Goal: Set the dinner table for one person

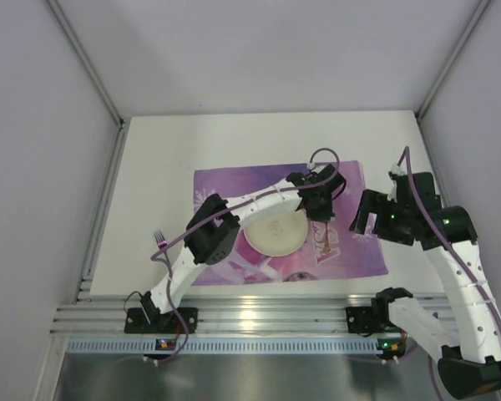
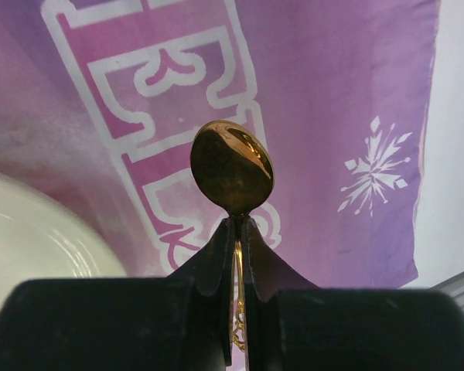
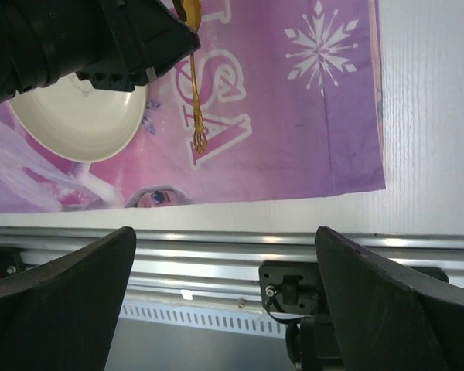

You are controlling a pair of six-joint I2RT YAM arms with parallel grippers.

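On the white dinner table [image 1: 154, 159] lies a purple placemat [image 1: 234, 185] with a white plate [image 1: 275, 231] on it. My left gripper [image 1: 321, 207] hovers just right of the plate, shut on a gold spoon [image 2: 232, 166]. The spoon's bowl sticks out past the fingertips, and its handle [image 3: 195, 100] hangs over the pink lettering of the placemat [image 3: 294, 116]. My right gripper [image 1: 369, 222] stands open and holds nothing, above the placemat's right edge. In the right wrist view its fingers [image 3: 387, 301] spread wide over the table's near edge.
A metal rail [image 1: 259, 311] runs along the near edge of the table, with both arm bases on it. A small dark utensil-like thing [image 1: 159, 237] lies on the table left of the placemat. Grey walls enclose the table on three sides.
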